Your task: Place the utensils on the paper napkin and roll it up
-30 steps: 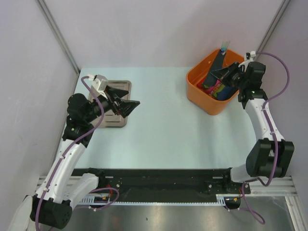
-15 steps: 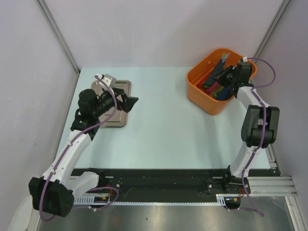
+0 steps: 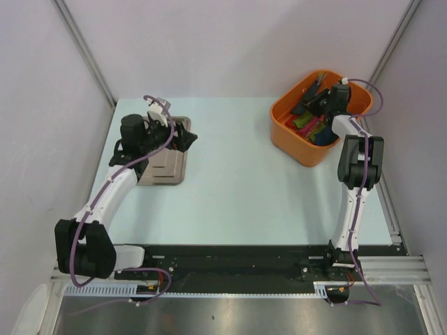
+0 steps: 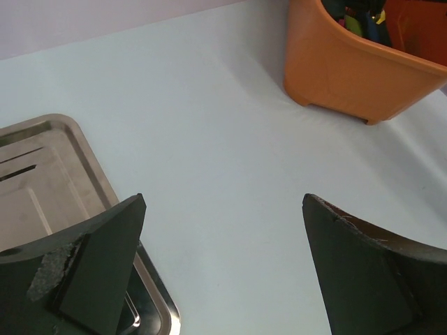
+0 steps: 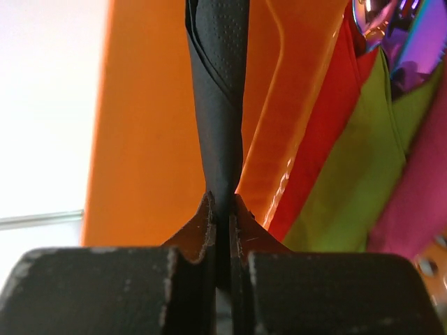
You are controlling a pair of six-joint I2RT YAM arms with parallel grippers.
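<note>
My right gripper is shut on a black paper napkin, which looks rolled or folded narrow and rises straight up from the jaws against the inner wall of the orange bin. In the top view this gripper reaches into the bin at the back right. An iridescent purple-blue utensil shows in the bin, beside the held napkin. My left gripper stands wide open and holds nothing, above the right edge of the steel tray; in the top view it is at the back left.
Red, green and pink napkin rolls lie packed in the bin. The steel tray sits near the table's left edge. Light blue tabletop lies between tray and bin. Walls close in on the left, back and right.
The right gripper has carried the black napkin from upright above the bin's rim down into the bin. The left gripper has drawn back toward the tray's far side, still open.
</note>
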